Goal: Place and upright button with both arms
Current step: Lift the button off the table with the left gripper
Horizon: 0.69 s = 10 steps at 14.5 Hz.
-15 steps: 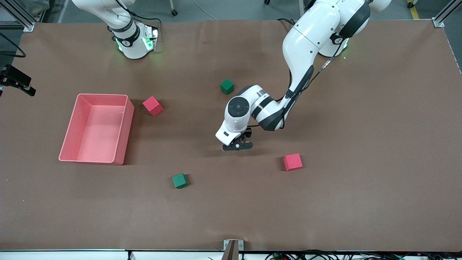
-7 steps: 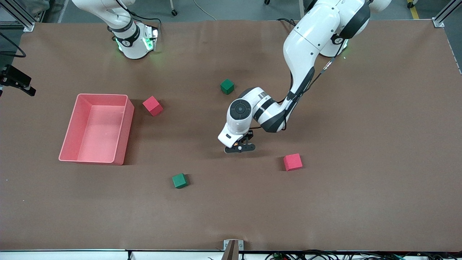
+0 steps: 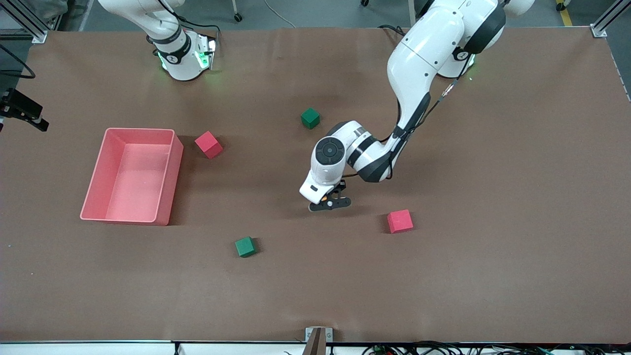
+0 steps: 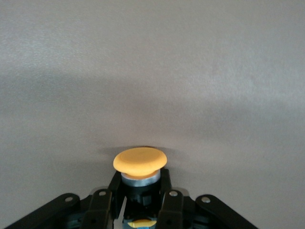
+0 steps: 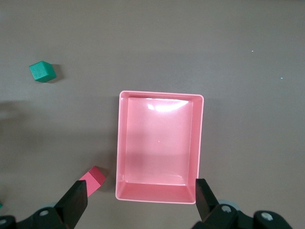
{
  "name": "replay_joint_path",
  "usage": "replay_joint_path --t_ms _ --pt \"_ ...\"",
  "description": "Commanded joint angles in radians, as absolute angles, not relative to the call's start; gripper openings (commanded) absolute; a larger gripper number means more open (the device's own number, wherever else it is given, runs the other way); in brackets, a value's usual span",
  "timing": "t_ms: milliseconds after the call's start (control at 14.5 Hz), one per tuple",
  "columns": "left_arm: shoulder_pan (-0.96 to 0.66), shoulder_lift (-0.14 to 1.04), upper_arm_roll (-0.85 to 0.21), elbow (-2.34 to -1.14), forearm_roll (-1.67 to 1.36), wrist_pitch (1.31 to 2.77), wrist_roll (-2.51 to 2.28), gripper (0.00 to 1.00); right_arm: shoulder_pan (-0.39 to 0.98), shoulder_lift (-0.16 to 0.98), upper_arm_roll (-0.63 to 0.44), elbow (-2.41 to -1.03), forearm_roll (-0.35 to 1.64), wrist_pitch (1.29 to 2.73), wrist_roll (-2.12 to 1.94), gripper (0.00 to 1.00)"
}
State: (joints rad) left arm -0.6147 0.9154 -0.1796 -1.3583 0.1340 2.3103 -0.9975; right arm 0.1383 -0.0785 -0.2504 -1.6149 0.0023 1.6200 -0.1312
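The button (image 4: 139, 164) has a round orange cap on a silver and black body. My left gripper (image 4: 138, 191) is shut on its body, with the cap sticking out past the fingertips. In the front view the left gripper (image 3: 329, 202) is low over the middle of the brown table, with a speck of orange, the button (image 3: 328, 201), between its fingers. My right gripper (image 5: 138, 198) is open and empty, high over the pink bin (image 5: 159, 145). The right gripper itself is partly in the front view, at the far left edge; the right arm's base shows there too.
The pink bin (image 3: 129, 175) stands toward the right arm's end. A red cube (image 3: 208, 144) lies beside it, a green cube (image 3: 310, 118) near the middle, another green cube (image 3: 245, 246) nearer the front camera, another red cube (image 3: 400, 221) toward the left arm's end.
My left gripper has shifted slightly toward the left arm's end, still low over the table. The cubes and bin have not moved.
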Motion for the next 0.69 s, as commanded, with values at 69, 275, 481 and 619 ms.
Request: replay_joint_path --t_ms 69,275,481,619 --pt "-0.618 0.884 -0.167 -1.341 0.152 2.298 -1.129 0.0 0.12 -0.092 -0.236 -1.626 0.003 1.632 -0.144 1.0" --pt "-0.62 0.835 -0.15 -1.341 0.152 2.179 -1.212 0.0 0.12 -0.089 -0.236 -1.624 -0.003 1.631 -0.146 1.0" --pt "-0.58 0.731 -0.15 -1.348 0.147 2.007 -1.329 0.0 0.12 -0.089 -0.236 -1.624 -0.003 1.625 -0.146 1.0" --pt "-0.54 0.658 -0.152 -1.35 0.147 1.919 -1.399 0.0 0.121 -0.087 -0.236 -1.624 -0.003 1.62 -0.143 1.0"
